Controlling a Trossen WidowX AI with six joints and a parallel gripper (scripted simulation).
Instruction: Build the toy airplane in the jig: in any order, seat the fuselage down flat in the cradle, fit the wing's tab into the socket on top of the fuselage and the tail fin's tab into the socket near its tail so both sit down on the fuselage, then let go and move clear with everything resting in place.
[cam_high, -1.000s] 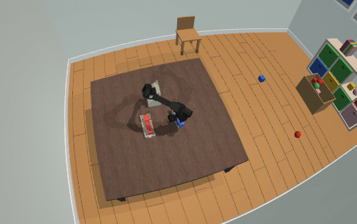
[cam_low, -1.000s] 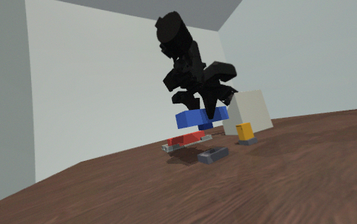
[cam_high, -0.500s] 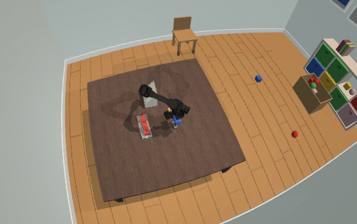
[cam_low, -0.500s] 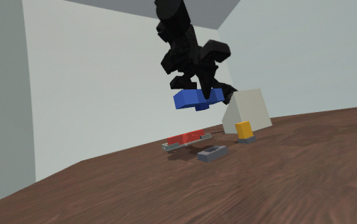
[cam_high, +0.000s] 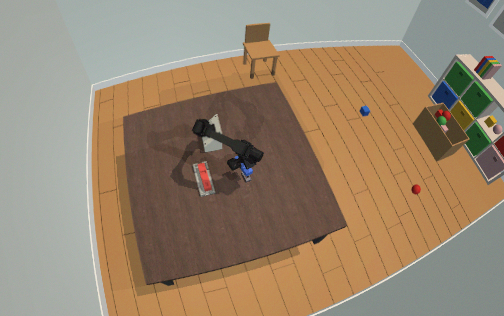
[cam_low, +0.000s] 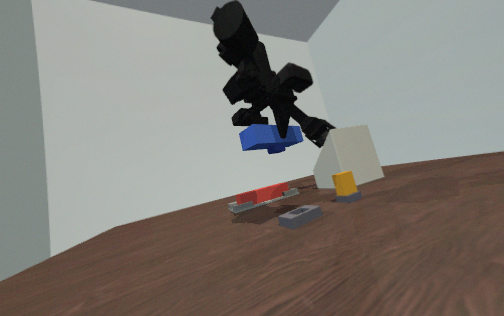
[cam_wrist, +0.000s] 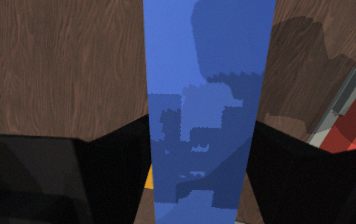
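Your gripper's 2 black fingers (cam_low: 283, 122) are clamped on the blue wing (cam_high: 246, 169) (cam_low: 270, 138) (cam_wrist: 202, 110), 1 at each side of it. You have the wing raised above the table (cam_high: 225, 220) (cam_low: 200, 265) (cam_wrist: 65, 65), its small tab pointing down underneath. Below the fingers, in the exterior view, a gray holder (cam_high: 247, 178) (cam_low: 300, 217) with an open slot rests on the table. Off to one side of the fingers and lower, the red fuselage (cam_high: 204, 176) (cam_low: 262, 193) (cam_wrist: 345, 131) lies lengthwise in the pale gray jig (cam_high: 210, 192) (cam_low: 242, 206) (cam_wrist: 327, 127), apart from the wing. On the other side in the exterior view, lower than the fingers, the yellow tail fin (cam_low: 344, 183) (cam_wrist: 149, 178) stands upright in its own gray holder (cam_low: 350, 197). Farther out behind the fin, you have a pale wedge-shaped block (cam_high: 212, 142) (cam_low: 357, 155) on the table.
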